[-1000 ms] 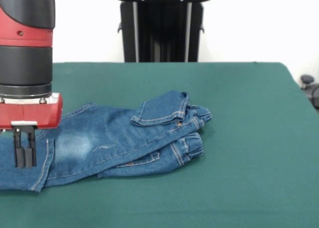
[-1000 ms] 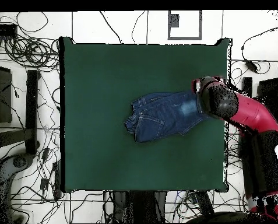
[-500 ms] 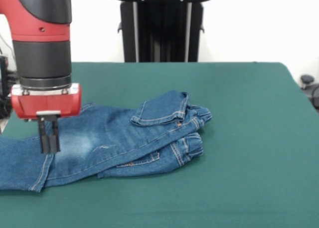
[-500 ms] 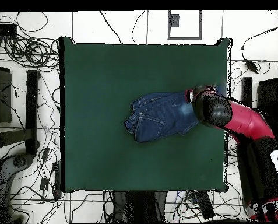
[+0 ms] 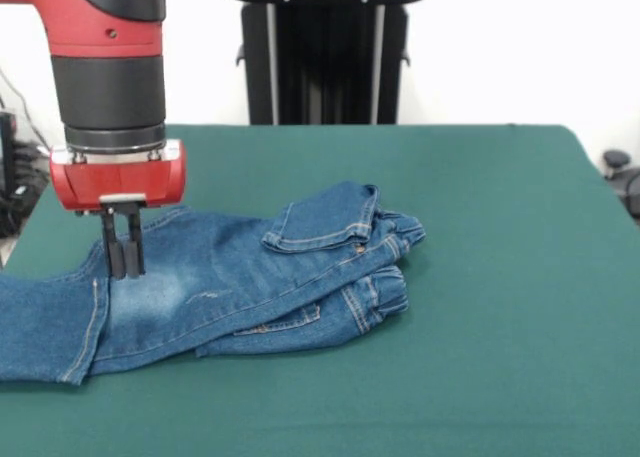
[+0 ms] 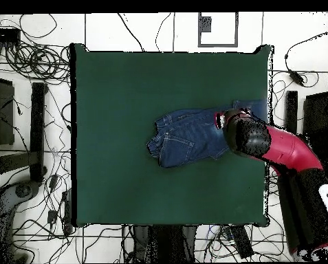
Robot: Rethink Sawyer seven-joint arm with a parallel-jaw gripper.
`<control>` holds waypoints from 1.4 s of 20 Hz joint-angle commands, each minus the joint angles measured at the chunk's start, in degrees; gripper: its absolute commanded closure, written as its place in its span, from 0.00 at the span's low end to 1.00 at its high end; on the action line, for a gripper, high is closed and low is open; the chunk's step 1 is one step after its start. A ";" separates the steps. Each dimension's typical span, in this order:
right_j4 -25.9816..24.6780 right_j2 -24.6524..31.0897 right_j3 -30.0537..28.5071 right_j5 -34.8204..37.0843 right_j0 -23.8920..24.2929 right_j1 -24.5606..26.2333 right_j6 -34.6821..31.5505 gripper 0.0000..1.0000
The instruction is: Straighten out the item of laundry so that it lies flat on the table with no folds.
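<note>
Item: one pair of small blue denim jeans (image 5: 240,282), lying on the dark green table (image 5: 500,277), left of centre in the front view, with one leg running off the picture's left edge. Condition, left to right. Leg end: a hemmed cuff lies near the left edge, the fabric there fairly flat, with a seam fold line showing beside it. Thigh: a faded pale patch, smooth, under the gripper (image 5: 124,258), which hangs from the red and black arm with its two black fingers drawn close together, tips well above the denim; nothing can be seen gripped between them, and they do not touch the cloth. Middle: the two legs lie stacked one on the other, the lower one showing as a second edge along the near side. Right end: the waistband and a pocket panel are doubled back on themselves into a raised bundle with orange-tan stitching showing. In the overhead view the jeans (image 6: 188,136) sit right of the table's centre, compact rather than spread, and the arm covers their leg end. Progress, by judgement: early. The leg end is partly laid out; unfolding the waist bundle and parting the stacked legs are left to do.
</note>
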State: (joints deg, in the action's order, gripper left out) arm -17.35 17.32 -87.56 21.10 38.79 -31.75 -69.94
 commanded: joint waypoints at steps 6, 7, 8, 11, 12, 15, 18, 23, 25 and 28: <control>-0.28 1.27 -7.25 -0.59 0.66 0.09 -7.49 1.00; -0.36 1.34 -7.32 -0.86 0.73 0.09 -7.52 0.00; -0.40 1.45 -7.37 -1.07 0.83 0.15 -7.54 0.00; -0.51 1.89 -7.53 -1.21 1.22 0.26 -7.29 0.00; -0.55 2.04 -7.57 -1.26 1.35 0.29 -7.21 0.00; -0.61 2.50 -7.51 -1.50 1.77 0.55 -6.99 0.00; -0.72 2.22 -7.38 -1.37 1.59 0.58 -7.15 0.00; -0.16 -0.17 -6.05 1.22 -0.34 1.08 -8.40 0.00; -0.29 -0.34 -5.58 1.33 -0.47 1.57 -8.19 0.00; -0.50 0.02 -4.57 0.96 -0.11 3.16 -7.48 0.00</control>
State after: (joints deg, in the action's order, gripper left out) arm -17.35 16.94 -89.06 21.10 41.38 -32.58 -69.94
